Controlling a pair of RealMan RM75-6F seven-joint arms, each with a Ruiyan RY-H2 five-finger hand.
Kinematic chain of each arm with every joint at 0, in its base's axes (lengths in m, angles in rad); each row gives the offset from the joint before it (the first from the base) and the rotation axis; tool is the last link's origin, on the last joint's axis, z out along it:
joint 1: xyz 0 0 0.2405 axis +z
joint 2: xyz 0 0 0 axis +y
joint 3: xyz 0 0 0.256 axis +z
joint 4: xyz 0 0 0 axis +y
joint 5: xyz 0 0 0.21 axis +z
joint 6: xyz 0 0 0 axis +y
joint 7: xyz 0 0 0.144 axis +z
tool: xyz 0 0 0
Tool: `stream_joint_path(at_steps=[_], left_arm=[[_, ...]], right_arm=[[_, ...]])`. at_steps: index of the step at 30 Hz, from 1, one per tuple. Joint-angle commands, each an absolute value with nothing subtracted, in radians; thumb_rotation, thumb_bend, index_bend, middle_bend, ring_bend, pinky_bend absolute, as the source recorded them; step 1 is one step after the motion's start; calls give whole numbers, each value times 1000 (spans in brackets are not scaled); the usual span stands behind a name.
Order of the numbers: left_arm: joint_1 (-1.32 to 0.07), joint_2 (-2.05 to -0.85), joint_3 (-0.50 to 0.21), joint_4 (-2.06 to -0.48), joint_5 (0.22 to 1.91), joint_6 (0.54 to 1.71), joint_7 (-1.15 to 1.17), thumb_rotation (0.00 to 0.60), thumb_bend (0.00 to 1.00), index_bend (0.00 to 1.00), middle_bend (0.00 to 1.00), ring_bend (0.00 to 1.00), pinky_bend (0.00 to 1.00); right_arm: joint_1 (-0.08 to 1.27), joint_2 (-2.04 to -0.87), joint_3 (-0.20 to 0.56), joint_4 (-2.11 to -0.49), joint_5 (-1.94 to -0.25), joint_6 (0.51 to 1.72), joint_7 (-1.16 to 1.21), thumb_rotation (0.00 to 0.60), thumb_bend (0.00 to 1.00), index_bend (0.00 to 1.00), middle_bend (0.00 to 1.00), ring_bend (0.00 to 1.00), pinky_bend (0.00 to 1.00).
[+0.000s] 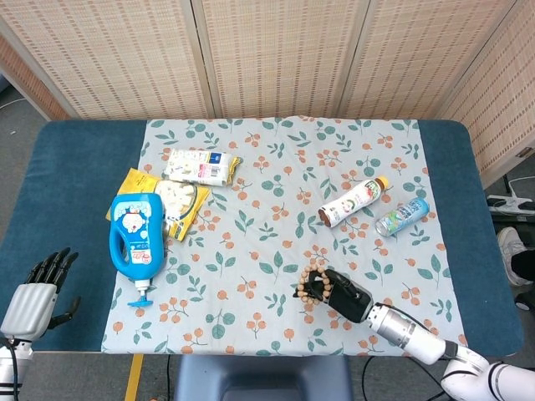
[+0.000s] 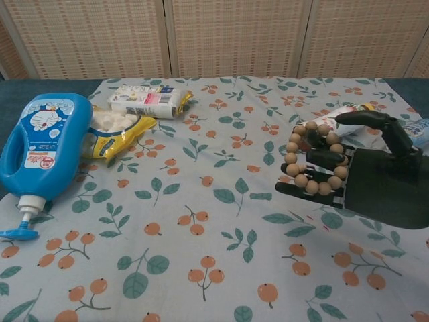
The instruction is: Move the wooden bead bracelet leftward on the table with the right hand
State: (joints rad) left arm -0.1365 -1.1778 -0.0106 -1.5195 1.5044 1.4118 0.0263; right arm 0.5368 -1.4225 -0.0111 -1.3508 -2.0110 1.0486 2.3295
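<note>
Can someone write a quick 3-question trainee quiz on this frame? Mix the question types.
1. True or false: the wooden bead bracelet lies flat on the cloth, untouched.
2. Which hand holds the bracelet? A) left hand B) right hand C) neither
3. Fill in: the blue pump bottle lies on its ____, nozzle toward the table's near edge.

Key:
1. False. The bracelet hangs around the right hand's fingers, and the chest view shows it above the cloth.
2. B. The left hand waits open at the table's near left corner, holding nothing.
3. side
</note>
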Motion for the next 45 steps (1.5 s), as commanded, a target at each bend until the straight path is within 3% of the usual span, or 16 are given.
stream_joint_path(at_steps=[1,9,13,23,26,31,34,40,42,45], left_arm=[[-136,-1177,-10,-1520,1506,1413,26,600,427,0,0,0,148],[-137,-1176,-11,-1517,1505,1413,21,600,427,0,0,0,148],[-137,-1176,-10,-1519,1506,1412,23,600,426,0,0,0,149],[-136,-1176,-11,-1519,1506,1414,23,600,426,0,0,0,149],[-135,-1176,-11,-1519,1506,1415,23,600,426,0,0,0,149],[-134,-1175,-11,-1520,1508,1418,23,600,428,0,0,0,149],[-134,-1175,-11,-1521,1508,1419,22,600,429,0,0,0,149],[-132,-1173,-10,-1522,1510,1422,20,600,430,0,0,0,149],[-132,-1173,-10,-1522,1510,1422,20,600,432,0,0,0,150],[-132,-1173,-10,-1522,1512,1424,19,600,432,0,0,0,149]], right_arm=[[568,-1436,-57,-1342,-1984,1074,2256,246,412,460,649,299,267],[606,-1430,-105,-1380,-1897,1086,2140,237,434,469,646,297,267],[622,-1432,-134,-1385,-1882,1106,2112,235,596,487,645,295,267],[657,-1431,-181,-1393,-1846,1138,2088,299,833,499,645,290,267],[668,-1428,-193,-1395,-1838,1140,2080,364,986,500,645,284,267],[687,-1423,-210,-1400,-1833,1144,2071,558,1000,482,645,256,265],[696,-1420,-218,-1403,-1830,1152,2069,600,1000,467,644,246,264],[710,-1418,-242,-1399,-1843,1170,2050,600,1000,408,604,219,260],[706,-1424,-245,-1393,-1837,1171,2004,551,1000,372,584,211,259],[699,-1433,-248,-1399,-1818,1168,1957,428,983,344,571,206,255]])
